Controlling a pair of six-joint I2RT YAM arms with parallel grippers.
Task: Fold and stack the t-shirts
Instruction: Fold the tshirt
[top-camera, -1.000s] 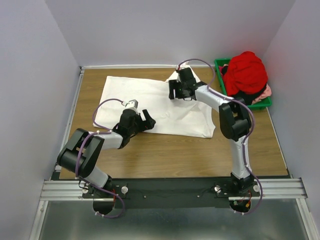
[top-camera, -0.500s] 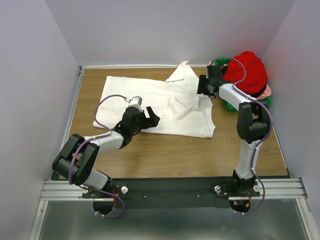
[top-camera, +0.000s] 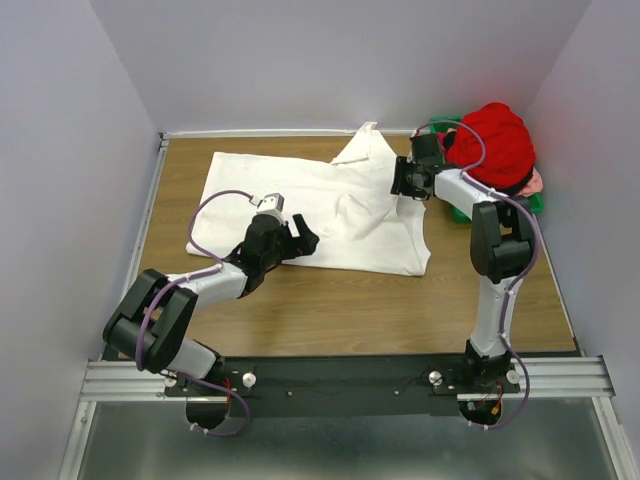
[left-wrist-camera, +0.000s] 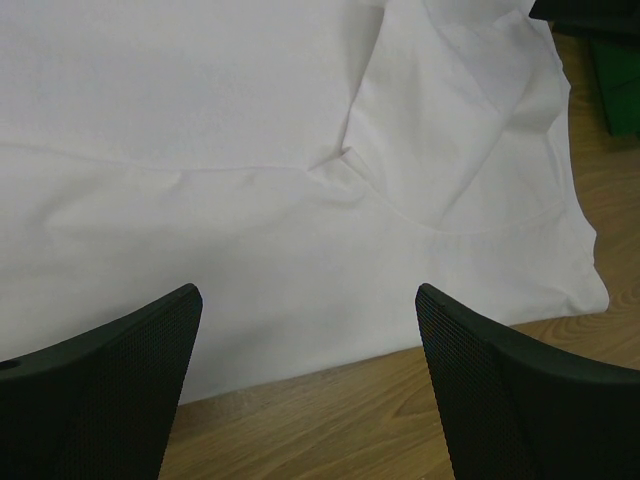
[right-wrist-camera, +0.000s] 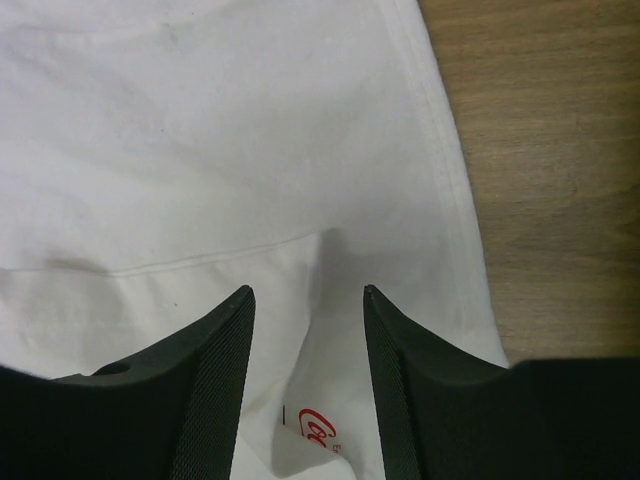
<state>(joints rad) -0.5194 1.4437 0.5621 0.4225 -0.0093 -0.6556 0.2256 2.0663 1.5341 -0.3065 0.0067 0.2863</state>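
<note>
Inspector: Class of premises?
Officer: Robotics laboratory, a test cell.
Inspector: Grounds?
Officer: The left arm (top-camera: 210, 280) and right arm (top-camera: 490, 245) stand bolted to an aluminium rail (top-camera: 560, 378) at the near edge of a wood-grain table (top-camera: 350, 305). Plain pale partition walls (top-camera: 70, 150) box that table in on three sides.

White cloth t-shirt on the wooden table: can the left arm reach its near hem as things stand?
Probably yes. The left gripper hangs open just above the white cloth t-shirt at its near hem, with nothing between them.
</note>
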